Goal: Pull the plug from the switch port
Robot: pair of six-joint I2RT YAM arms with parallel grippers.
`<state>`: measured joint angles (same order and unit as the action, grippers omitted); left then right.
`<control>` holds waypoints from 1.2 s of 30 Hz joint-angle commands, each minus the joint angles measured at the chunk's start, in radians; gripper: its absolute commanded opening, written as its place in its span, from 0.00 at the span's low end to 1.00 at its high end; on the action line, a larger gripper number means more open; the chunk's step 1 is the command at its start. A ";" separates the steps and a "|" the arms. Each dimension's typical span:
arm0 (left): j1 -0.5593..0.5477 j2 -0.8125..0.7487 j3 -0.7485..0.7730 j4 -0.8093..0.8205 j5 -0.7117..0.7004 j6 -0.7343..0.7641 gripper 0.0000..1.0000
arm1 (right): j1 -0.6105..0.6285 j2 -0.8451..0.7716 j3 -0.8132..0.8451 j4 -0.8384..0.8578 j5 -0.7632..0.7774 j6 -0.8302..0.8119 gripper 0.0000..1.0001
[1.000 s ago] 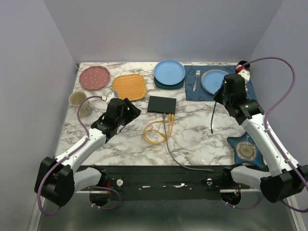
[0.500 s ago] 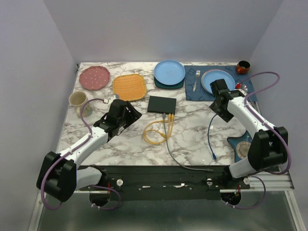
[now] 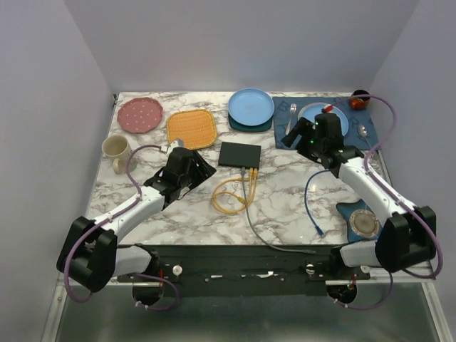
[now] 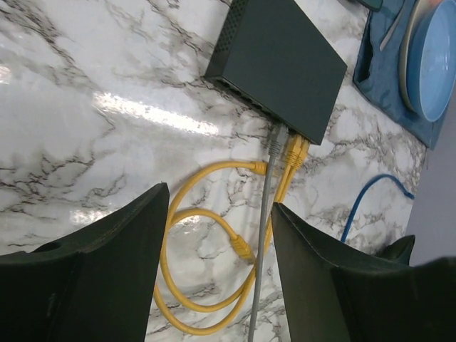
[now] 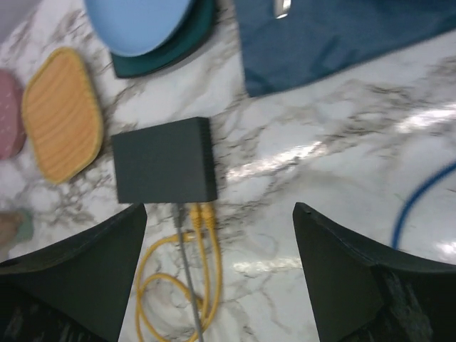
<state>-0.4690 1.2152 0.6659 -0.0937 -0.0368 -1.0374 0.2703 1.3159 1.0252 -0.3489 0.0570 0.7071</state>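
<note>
**Item: the switch** (image 3: 239, 154). Flat black box at mid-table, with its socket edge facing the arm bases.
- Fitted: one grey plug (image 4: 278, 139) with two yellow plugs (image 4: 296, 151) just beside it, all seated. The task does not say which plug is meant.
- A loose blue cable (image 3: 308, 199) lies well apart, on the right.

**Step in hand:** approach — no plug has been taken yet.

**Left gripper** (image 4: 219, 197). Jaws part open and holding nothing. It hovers near the socket edge, looking down on the plugs.

**Right gripper** (image 5: 219, 208). Jaws spread wide and empty, raised over the blue placemat's front-left edge, to the right of the switch, and touching nothing.

**Next move, by judgement:** one gripper comes down over a plug body, closes across it and draws it straight out from the socket edge. The box may slide, so the other gripper may need to pin it.
</note>
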 commanded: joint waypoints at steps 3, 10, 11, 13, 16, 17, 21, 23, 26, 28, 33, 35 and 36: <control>-0.083 0.067 0.003 0.123 0.035 -0.001 0.68 | 0.087 0.230 0.096 0.255 -0.342 -0.097 0.52; -0.086 0.200 -0.003 0.326 0.174 -0.061 0.63 | 0.089 0.529 0.280 0.277 -0.577 -0.048 0.14; -0.086 0.237 -0.006 0.363 0.199 -0.073 0.62 | 0.089 0.548 0.282 0.301 -0.595 -0.038 0.14; -0.086 0.270 -0.020 0.467 0.247 -0.107 0.60 | 0.089 0.574 0.277 0.327 -0.641 -0.028 0.14; -0.086 0.342 -0.012 0.526 0.285 -0.131 0.59 | 0.089 0.629 0.289 0.340 -0.669 -0.015 0.18; -0.086 0.374 -0.002 0.531 0.294 -0.135 0.59 | 0.089 0.657 0.294 0.340 -0.681 -0.014 0.19; -0.086 0.422 0.021 0.583 0.313 -0.147 0.58 | 0.089 0.697 0.254 0.487 -0.755 0.058 0.21; -0.083 0.435 0.029 0.586 0.310 -0.150 0.58 | 0.090 0.704 0.231 0.552 -0.760 0.100 0.21; -0.077 0.440 0.041 0.585 0.301 -0.150 0.58 | 0.089 0.724 0.236 0.580 -0.769 0.117 0.21; -0.068 0.445 0.052 0.577 0.295 -0.147 0.58 | 0.089 0.749 0.248 0.571 -0.778 0.111 0.21; -0.057 0.478 0.096 0.551 0.288 -0.133 0.58 | 0.089 0.787 0.253 0.548 -0.778 0.120 0.21; -0.054 0.503 0.112 0.526 0.284 -0.124 0.58 | 0.089 0.805 0.250 0.550 -0.773 0.129 0.20; -0.051 0.513 0.119 0.525 0.284 -0.122 0.58 | 0.089 0.810 0.250 0.550 -0.769 0.132 0.20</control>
<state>-0.5312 1.6794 0.7437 0.4530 0.2409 -1.1763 0.3599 2.0830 1.2659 0.1852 -0.6899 0.8154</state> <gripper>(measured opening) 0.579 0.206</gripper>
